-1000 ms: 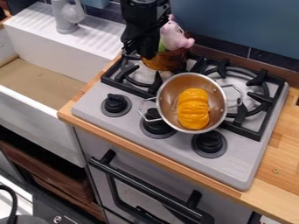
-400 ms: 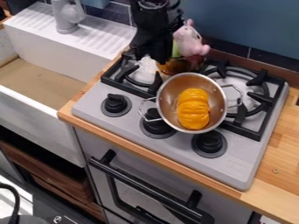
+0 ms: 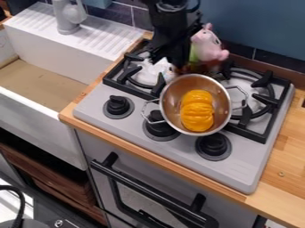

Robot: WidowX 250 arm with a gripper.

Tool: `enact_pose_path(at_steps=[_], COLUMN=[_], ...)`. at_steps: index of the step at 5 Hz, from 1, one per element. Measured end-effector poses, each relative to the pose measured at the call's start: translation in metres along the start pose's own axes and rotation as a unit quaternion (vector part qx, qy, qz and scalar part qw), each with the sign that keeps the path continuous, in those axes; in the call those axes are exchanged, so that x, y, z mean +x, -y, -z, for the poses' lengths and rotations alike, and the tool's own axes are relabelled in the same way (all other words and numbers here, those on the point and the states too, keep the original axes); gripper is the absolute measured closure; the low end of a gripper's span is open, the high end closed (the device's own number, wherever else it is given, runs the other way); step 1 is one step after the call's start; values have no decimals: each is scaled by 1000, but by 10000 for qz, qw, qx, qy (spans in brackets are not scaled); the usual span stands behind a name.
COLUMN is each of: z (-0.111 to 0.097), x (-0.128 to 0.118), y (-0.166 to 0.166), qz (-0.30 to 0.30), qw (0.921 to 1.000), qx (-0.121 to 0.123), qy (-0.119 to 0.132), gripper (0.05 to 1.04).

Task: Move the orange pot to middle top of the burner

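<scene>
At the silver stove's (image 3: 244, 164) back, the see-through orange pot (image 3: 204, 68) is beside the black two-finger gripper (image 3: 179, 63); I can't tell if it pinches. Placing seems under way: line up with the middle, then lower gently.

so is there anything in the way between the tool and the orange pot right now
Nothing visible stands between them: the tool is right at the left side of the orange pot in the picture. The metal pot stands in front of the orange pot, nearer the knobs.
</scene>
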State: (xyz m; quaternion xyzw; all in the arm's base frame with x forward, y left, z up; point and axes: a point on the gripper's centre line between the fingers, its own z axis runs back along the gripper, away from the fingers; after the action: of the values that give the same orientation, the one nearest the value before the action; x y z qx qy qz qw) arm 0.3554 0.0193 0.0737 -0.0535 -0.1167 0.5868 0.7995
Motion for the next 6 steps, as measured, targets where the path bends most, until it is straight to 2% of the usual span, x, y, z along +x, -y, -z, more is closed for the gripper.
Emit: enact_pose_path(at_steps=[1,6], z=[0,-3], x=[-8,-45], y=[3,15], qz=[52,269], qw=[10000,9996], qx=[-20,-85], qy=[-76,-59], gripper=[1023,1023])
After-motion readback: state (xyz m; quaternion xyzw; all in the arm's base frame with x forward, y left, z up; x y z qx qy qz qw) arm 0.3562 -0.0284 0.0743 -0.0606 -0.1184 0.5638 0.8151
